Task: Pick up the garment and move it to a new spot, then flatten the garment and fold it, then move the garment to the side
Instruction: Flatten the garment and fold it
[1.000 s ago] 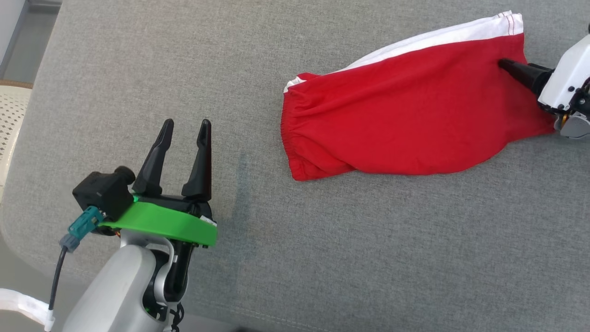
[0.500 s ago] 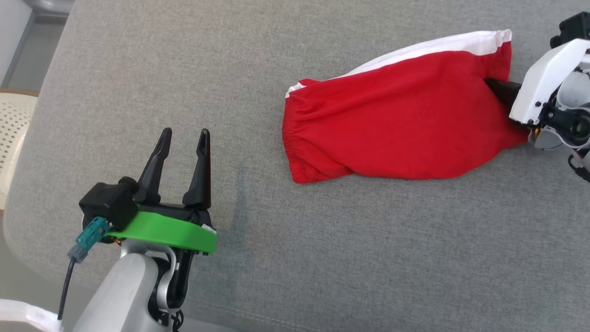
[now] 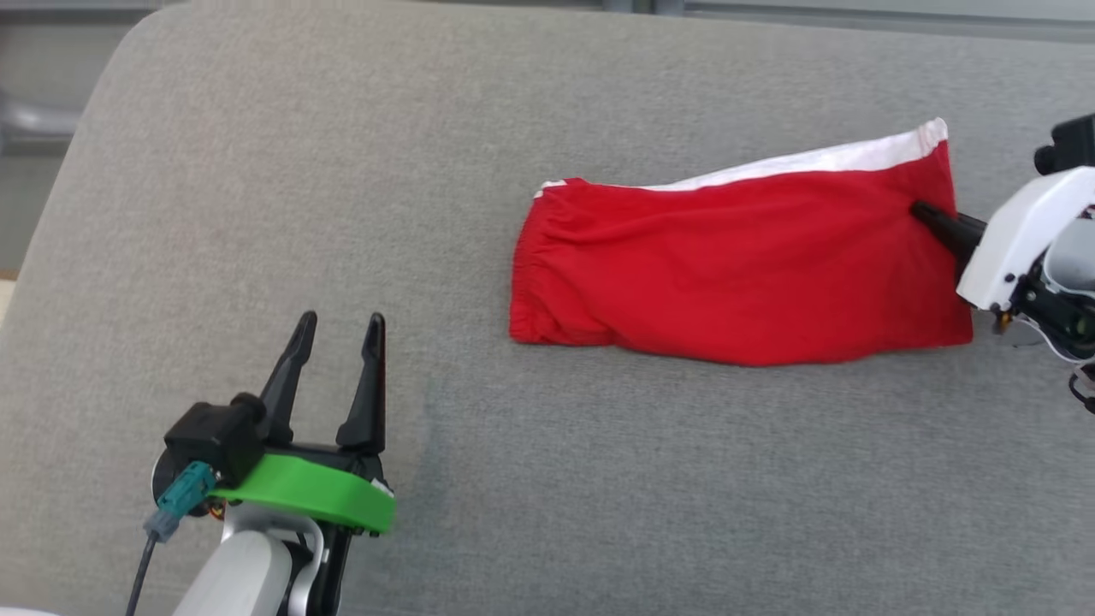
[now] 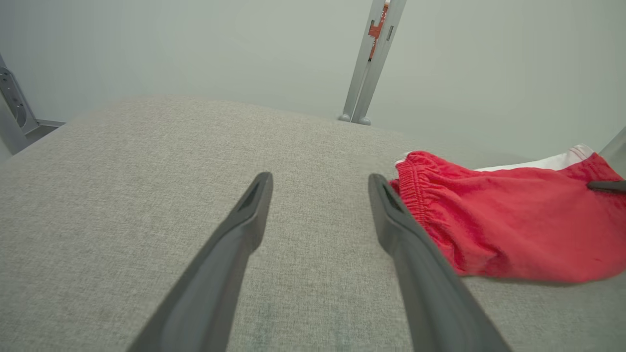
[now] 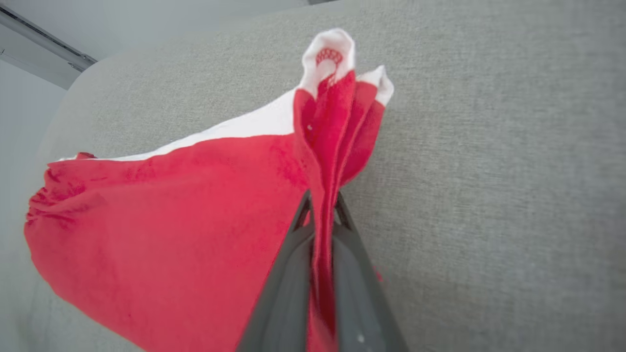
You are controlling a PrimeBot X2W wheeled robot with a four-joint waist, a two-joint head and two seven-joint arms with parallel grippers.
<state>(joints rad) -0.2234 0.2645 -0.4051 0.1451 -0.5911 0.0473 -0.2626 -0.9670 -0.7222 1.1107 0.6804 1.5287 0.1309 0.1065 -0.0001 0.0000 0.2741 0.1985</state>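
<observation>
Right fingers (image 3: 941, 227) clenched on the red garment (image 3: 736, 265); left fingers (image 3: 368, 385) spread, empty.
The garment lies on the desk's (image 3: 599, 479) right side: light, limp, likely to sag, so a 2nd hold at the waistband (image 3: 523, 282) looks wise.

Grey fabric counter (image 3: 257, 171), open and unobstructed across its left and front. The left tool (image 3: 342, 318) hovers at the near left corner. A red garment (image 3: 736, 265) lies across the right middle, its right edge pinched in the right tool (image 3: 920, 210).
</observation>
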